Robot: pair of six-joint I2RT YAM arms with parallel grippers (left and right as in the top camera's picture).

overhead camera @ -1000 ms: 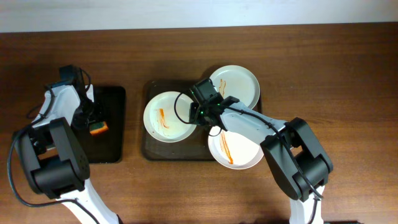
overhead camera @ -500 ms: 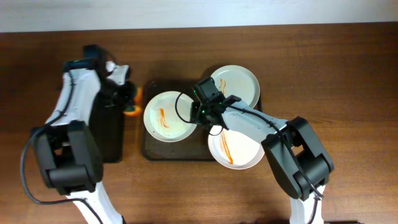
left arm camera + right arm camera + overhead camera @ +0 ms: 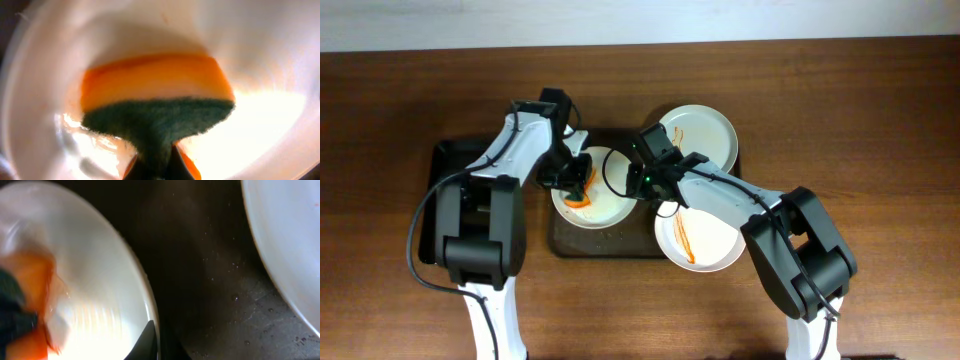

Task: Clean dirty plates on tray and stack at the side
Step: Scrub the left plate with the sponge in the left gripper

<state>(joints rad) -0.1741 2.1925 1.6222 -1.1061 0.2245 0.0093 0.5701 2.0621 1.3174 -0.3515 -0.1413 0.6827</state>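
Wooden table [image 3: 860, 120], two trays [image 3: 610, 244], three plates [image 3: 708, 135]. My left gripper [image 3: 575, 185] squeezes one sponge [image 3: 155, 95] on the left plate [image 3: 610, 208]; my right gripper [image 3: 638, 182] pinches its rim.

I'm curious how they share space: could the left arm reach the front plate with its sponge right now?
Probably not easily: the right gripper, clamped on the rim of the left plate, and its arm lie between the sponge and the front plate.
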